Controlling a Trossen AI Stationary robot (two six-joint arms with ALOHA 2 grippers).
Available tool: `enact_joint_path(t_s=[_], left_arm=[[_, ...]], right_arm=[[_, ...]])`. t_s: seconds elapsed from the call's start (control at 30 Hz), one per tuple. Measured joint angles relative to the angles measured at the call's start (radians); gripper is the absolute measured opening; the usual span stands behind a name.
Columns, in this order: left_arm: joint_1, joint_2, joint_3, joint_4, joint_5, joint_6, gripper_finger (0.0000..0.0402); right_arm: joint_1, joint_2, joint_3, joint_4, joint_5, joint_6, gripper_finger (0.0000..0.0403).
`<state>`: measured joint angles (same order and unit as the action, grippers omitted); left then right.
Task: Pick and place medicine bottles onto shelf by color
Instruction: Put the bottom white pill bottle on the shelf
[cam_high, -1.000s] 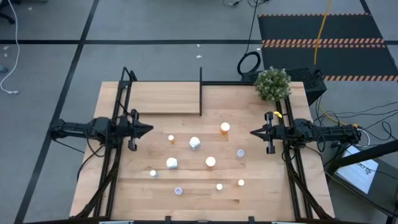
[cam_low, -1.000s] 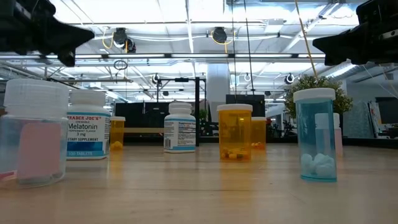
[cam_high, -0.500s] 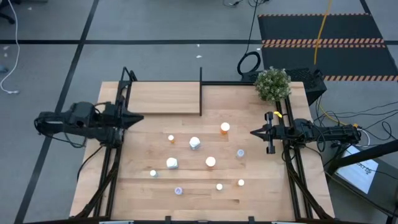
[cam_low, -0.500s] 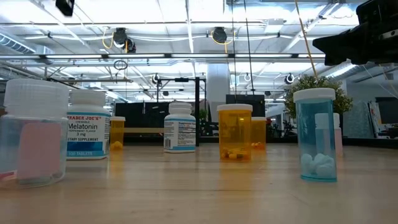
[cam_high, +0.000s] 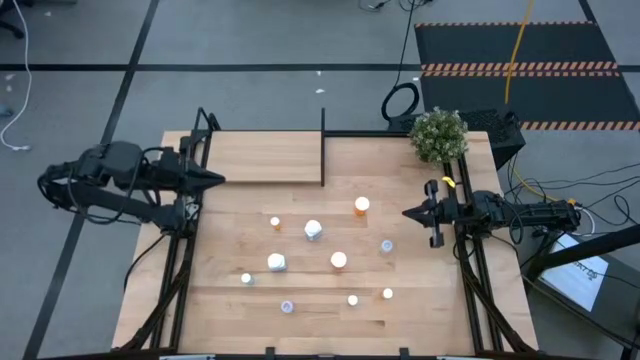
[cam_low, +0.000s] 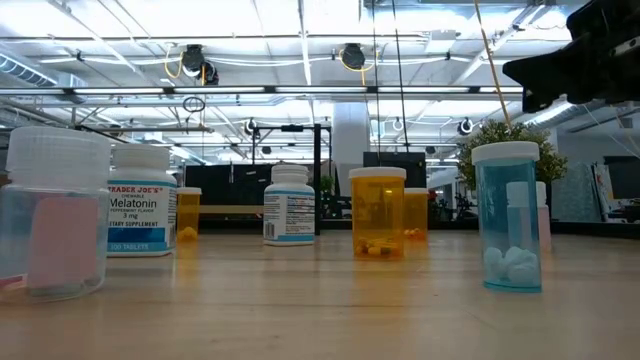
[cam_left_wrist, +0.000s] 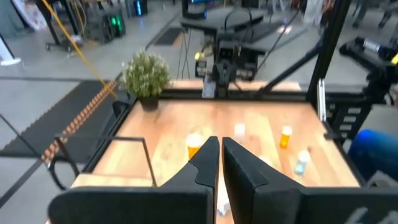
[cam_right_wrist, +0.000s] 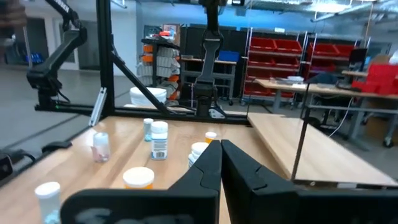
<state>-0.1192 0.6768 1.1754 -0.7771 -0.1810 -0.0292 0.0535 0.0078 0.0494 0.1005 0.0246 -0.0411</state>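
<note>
**Wood table set, no bottle in either gripper**

Light-wood shelf (cam_high: 265, 157) sits upper centre-left in the high view, bare, with its black divider (cam_high: 323, 146) at its right end. Medicine bottles stand loose on the tabletop (cam_high: 420, 300) below it: orange bottle (cam_high: 361, 205) just below and right of the divider, white bottle (cam_high: 313, 230) at centre, pale blue bottle (cam_high: 386, 245) to the right, others scattered toward the lower centre.

Left gripper (cam_high: 216, 180) hangs at the table's left edge, beside the shelf's left end, fingers clenched on nothing. Right gripper (cam_high: 410, 212) waits at right of centre, also pinched closed and empty.

Judgement: first pick not yet begun. To do it well:
- spread the fingers before descending;
- come straight down over one bottle, clear of neighbours;
- the pale blue one lies nearest the right gripper;
- grip the body, not the cap;
- keep one colour to each side of the divider.
</note>
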Motion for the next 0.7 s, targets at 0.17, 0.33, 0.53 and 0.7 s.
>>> enact_joint_path(t_s=[0.17,0.33,0.53,0.7], left_arm=[[0.000,0.043,0.008,-0.022,0.000,-0.008,0.0024],[0.000,0.064,-0.013,-0.022,0.000,-0.006,0.0024],[0.000,0.077,-0.079,0.031,0.000,-0.004,0.0024],[-0.001,0.075,-0.166,0.092,-0.002,-0.003,0.0024]], right_arm=[[0.000,0.000,0.000,0.000,0.000,0.091,0.0000],[0.000,0.000,0.002,0.032,0.105,0.267,0.0000],[-0.001,0.031,0.118,0.064,0.106,0.289,0.0000],[0.000,0.165,0.329,-0.068,0.103,0.283,0.0000]])
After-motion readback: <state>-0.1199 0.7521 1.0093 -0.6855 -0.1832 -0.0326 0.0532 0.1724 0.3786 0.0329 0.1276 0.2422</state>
